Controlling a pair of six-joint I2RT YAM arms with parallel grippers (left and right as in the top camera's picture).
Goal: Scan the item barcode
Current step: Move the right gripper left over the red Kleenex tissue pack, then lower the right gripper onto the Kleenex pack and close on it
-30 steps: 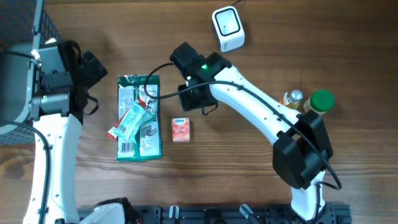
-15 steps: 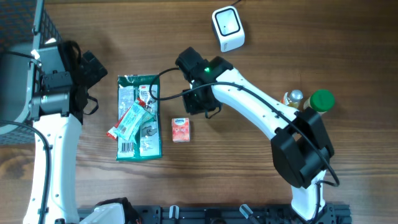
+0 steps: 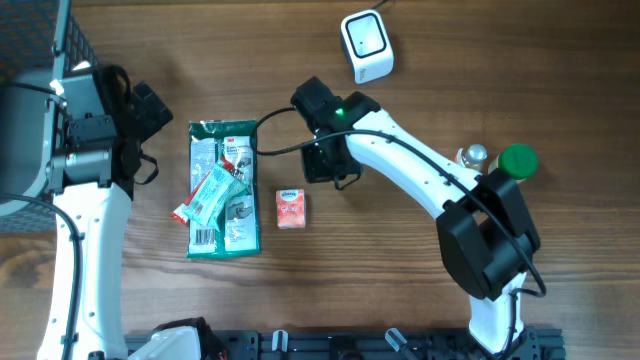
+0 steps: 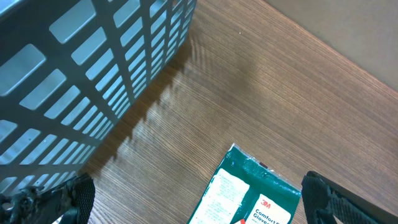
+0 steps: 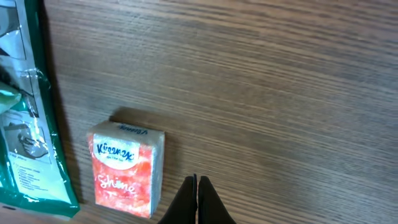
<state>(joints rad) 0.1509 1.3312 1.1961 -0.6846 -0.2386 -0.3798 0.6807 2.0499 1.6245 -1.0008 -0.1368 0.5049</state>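
orange kleenex pack — lying flat, beside green glove packet

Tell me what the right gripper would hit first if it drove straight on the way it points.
Probably bare table, just beside the tissue pack. The shut right gripper aims past the pack, not at it, though depth is hard to judge.

I work over a brown wooden table, its grain running sideways. The light is even; a grey slatted basket throws a soft shadow.
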